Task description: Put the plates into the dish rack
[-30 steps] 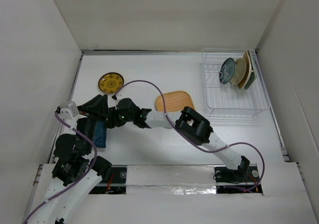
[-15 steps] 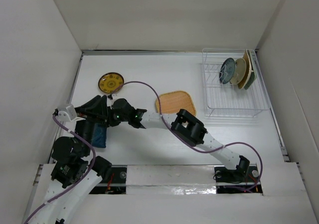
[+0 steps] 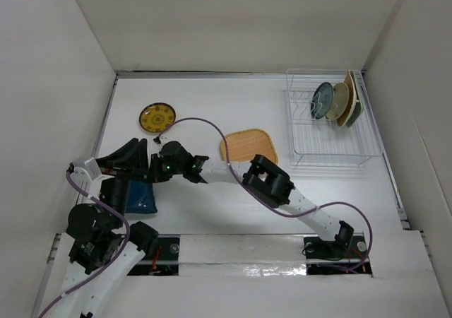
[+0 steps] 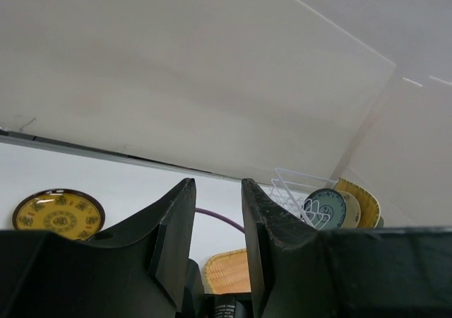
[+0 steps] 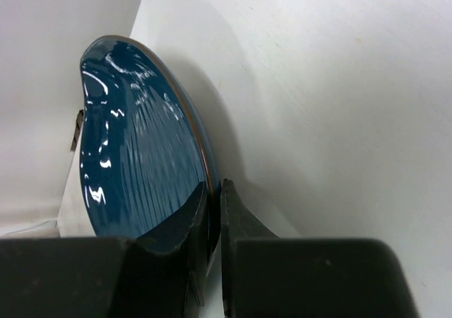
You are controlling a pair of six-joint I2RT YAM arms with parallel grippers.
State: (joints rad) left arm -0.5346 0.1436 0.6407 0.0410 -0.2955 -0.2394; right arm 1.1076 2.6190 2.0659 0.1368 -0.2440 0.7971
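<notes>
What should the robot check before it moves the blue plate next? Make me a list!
1. Right gripper shut on the blue plate rim: ok.
2. Left gripper open, holding nothing: ok.
3. Left gripper clear of the blue plate: ok, it is well above the plate.
4. Free slots in the dish rack: ok, its near part is bare.
5. Low way to the rack free: not ok, the wooden plate lies between, so probably lift over it.

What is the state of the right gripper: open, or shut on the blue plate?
Shut on it. In the right wrist view, the right gripper has its jaws pressed against both faces of the teal-blue plate at its rim.
</notes>
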